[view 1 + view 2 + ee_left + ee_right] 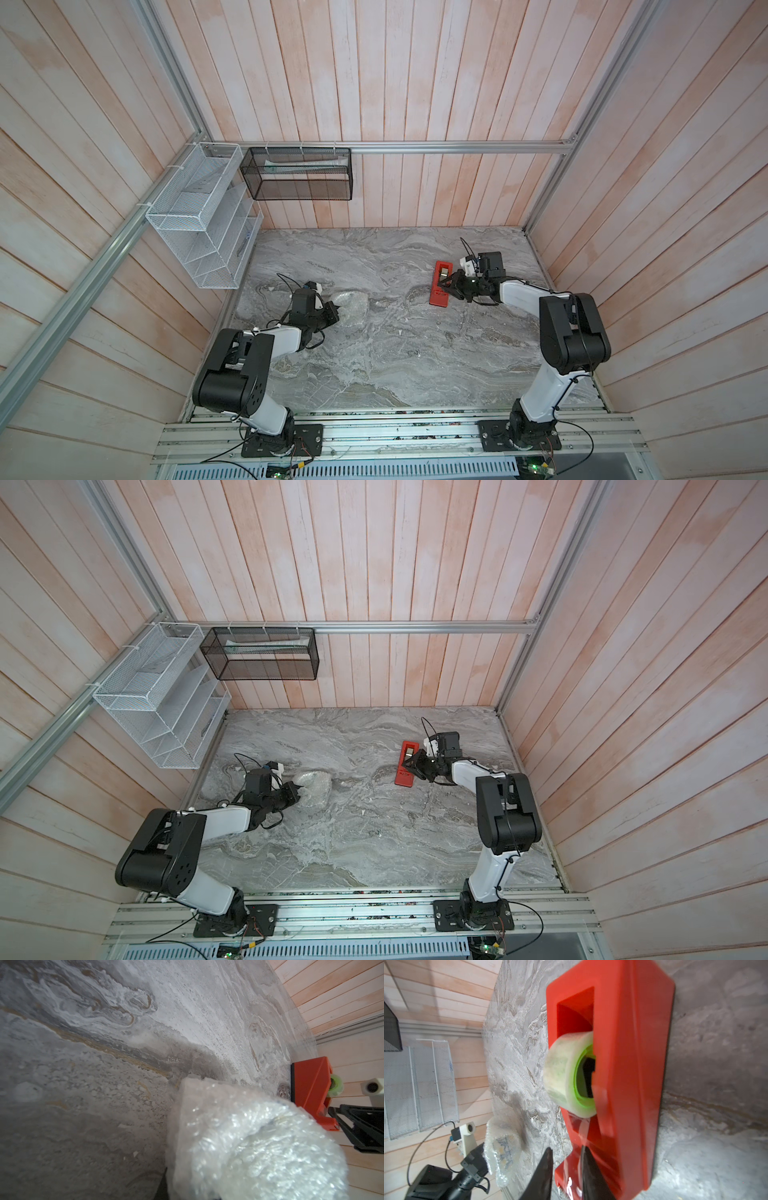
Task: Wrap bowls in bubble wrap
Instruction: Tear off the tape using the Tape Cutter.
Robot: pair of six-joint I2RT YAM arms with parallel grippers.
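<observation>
The bubble wrap point(353, 306) point(316, 786) lies bunched in a bundle left of the table's middle. Through it, in the right wrist view, shows the bowl point(504, 1147), white with blue pattern and yellow. My left gripper point(337, 314) point(298, 793) is shut on the near-left side of the bundle. In the left wrist view the bubble wrap point(249, 1136) hides its jaws. My right gripper point(444, 286) point(406, 764) point(566, 1147) is at the near end of the red tape dispenser point(633, 1064). Its jaws stand narrowly apart, with the clear tape strip point(584, 1128) running down between them.
The red tape dispenser point(439, 300) point(404, 780) point(311, 1084) lies right of centre, carrying a clear tape roll point(562, 1076) on a green core. A white wire rack point(199, 224) hangs on the left wall and a black mesh basket point(299, 174) on the back wall.
</observation>
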